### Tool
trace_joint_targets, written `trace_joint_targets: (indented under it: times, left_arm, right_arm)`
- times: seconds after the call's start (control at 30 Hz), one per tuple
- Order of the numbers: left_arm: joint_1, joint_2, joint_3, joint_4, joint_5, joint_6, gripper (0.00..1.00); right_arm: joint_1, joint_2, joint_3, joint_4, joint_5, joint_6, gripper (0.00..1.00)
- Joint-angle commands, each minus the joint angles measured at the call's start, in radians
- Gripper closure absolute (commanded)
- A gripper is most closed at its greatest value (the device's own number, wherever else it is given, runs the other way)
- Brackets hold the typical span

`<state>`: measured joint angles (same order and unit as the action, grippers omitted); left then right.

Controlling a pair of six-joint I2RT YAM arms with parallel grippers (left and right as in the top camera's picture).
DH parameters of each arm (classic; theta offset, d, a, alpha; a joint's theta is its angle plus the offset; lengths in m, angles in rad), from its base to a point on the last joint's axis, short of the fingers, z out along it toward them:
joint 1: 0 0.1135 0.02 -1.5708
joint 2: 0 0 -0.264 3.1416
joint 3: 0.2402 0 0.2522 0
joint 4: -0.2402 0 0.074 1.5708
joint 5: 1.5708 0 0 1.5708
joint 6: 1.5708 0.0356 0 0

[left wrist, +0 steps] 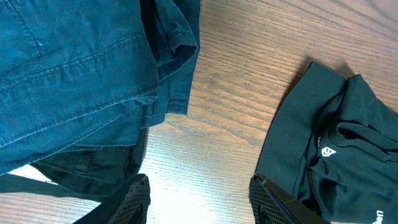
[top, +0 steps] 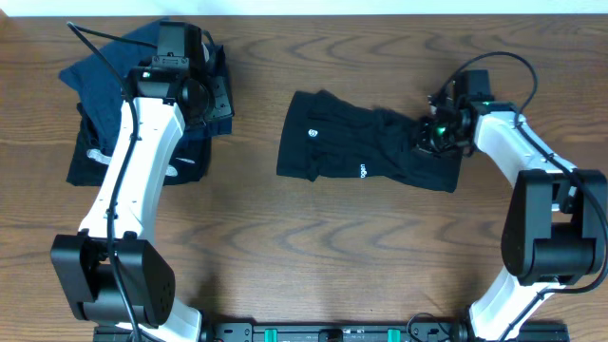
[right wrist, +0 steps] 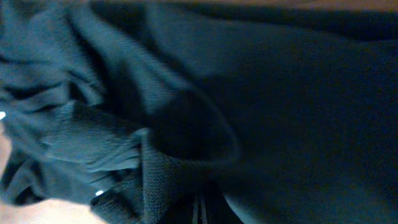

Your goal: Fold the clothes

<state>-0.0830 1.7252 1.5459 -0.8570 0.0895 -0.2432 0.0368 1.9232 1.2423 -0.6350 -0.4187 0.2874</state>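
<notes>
Black top [top: 361,147] lies bunched mid-worktop [top: 313,256]. Our right tool [top: 439,131] is clamped on its right end; we reckon that's to drag it flat before folding. Left tool [top: 204,95] hangs over the navy garments [top: 100,81], jaws apart, empty, parked clear.

Left arm [top: 133,180], right arm [top: 518,142]: white links, black joints, cables; left gripper [left wrist: 200,200] black, textured.
</notes>
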Motion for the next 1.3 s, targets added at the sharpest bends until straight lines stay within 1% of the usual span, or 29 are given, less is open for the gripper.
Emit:
trace_joint_targets:
  times: [0.0,0.23,0.3,0.33,0.37,0.47,0.53,0.6,0.63,0.7,0.8,0.9,0.97,1.0,1.03,1.07,1.1,1.17,1.27]
  left_arm:
    - [0.001,0.003,-0.004,-0.003,-0.013,-0.005,0.46]
    - [0.002,0.003,-0.004,-0.003,-0.013,-0.005,0.46]
    - [0.002,0.003,-0.004,-0.003,-0.013,-0.005,0.46]
    - [0.002,0.003,-0.004,-0.004,-0.013,-0.005,0.46]
    - [0.002,0.003,-0.004,-0.004,-0.013,-0.005,0.46]
    - [0.002,0.003,-0.004,-0.006,-0.013,-0.005,0.46]
    - [0.002,0.003,-0.004,-0.006,-0.013,-0.005,0.46]
    - [0.002,0.003,-0.004,-0.006,-0.013,-0.005,0.46]
    - [0.002,0.003,-0.004,-0.006,-0.013,-0.005,0.46]
    - [0.002,0.003,-0.004,-0.006,-0.013,-0.005,0.46]
    - [0.002,0.003,-0.004,-0.006,-0.013,-0.005,0.46]
    - [0.002,0.003,-0.004,-0.006,-0.013,-0.005,0.45]
    - [0.002,0.003,-0.004,-0.006,-0.013,-0.005,0.30]
    - [0.002,0.003,-0.004,-0.006,-0.013,-0.005,0.20]
    - [0.002,0.003,-0.004,-0.006,-0.013,-0.005,0.15]
    - [0.002,0.003,-0.004,-0.006,-0.013,-0.005,0.11]
    - [0.002,0.003,-0.004,-0.006,-0.013,-0.005,0.08]
    - [0.002,0.003,-0.004,-0.006,-0.013,-0.005,0.01]
    - [0.002,0.003,-0.004,-0.006,-0.013,-0.005,0.02]
  right_arm:
    - [0.047,-0.013,-0.002,0.002,-0.053,-0.028,0.99]
    - [0.155,-0.013,-0.002,0.000,-0.049,-0.050,0.96]
    - [0.183,-0.013,-0.002,0.001,-0.049,-0.050,0.87]
    - [0.194,-0.013,-0.002,0.000,-0.049,-0.050,0.77]
    - [0.199,-0.013,-0.002,0.000,-0.049,-0.050,0.71]
    - [0.194,-0.015,0.002,-0.005,-0.050,-0.056,0.71]
    - [0.175,-0.025,0.012,-0.010,-0.076,-0.076,0.71]
    - [0.143,-0.051,0.032,-0.025,-0.173,-0.140,0.69]
    - [0.120,-0.072,0.047,-0.044,-0.250,-0.203,0.68]
    - [0.073,-0.116,0.077,-0.097,-0.298,-0.253,0.66]
    - [-0.024,-0.198,0.110,-0.172,-0.240,-0.253,0.62]
    - [-0.127,-0.271,0.112,-0.228,-0.154,-0.251,0.50]
    - [-0.184,-0.296,0.112,-0.267,-0.096,-0.233,0.50]
    - [-0.213,-0.298,0.112,-0.289,-0.047,-0.196,0.49]
    - [-0.233,-0.298,0.111,-0.305,-0.001,-0.159,0.49]
    - [-0.251,-0.296,0.107,-0.317,0.045,-0.124,0.46]
    - [-0.269,-0.293,0.097,-0.319,0.082,-0.095,0.41]
    - [-0.295,-0.288,0.074,-0.304,0.092,-0.072,0.38]
    - [-0.309,-0.272,0.047,-0.277,0.086,-0.071,0.36]
